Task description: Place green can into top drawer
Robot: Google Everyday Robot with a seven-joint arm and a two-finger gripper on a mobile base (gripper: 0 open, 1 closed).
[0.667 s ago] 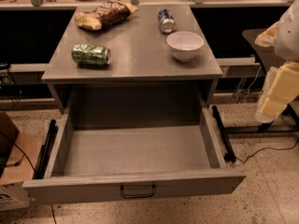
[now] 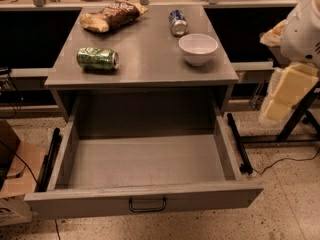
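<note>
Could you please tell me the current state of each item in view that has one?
green can: lying on its side on the cabinet top, not grasped.
top drawer: pulled open, empty inside.
blue-and-silver can: lying on its side.
white bowl: upright, looks empty.
chip bag: lying flat, crumpled.
end effector: out of view; only the arm shows at the right edge.

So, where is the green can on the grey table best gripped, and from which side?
Probably grip the small green soda can across the middle of its body, coming down from above. It lies on its side, axis left to right, so its curved sides face front and back. The end effector is at the right edge, apart from it.
</note>
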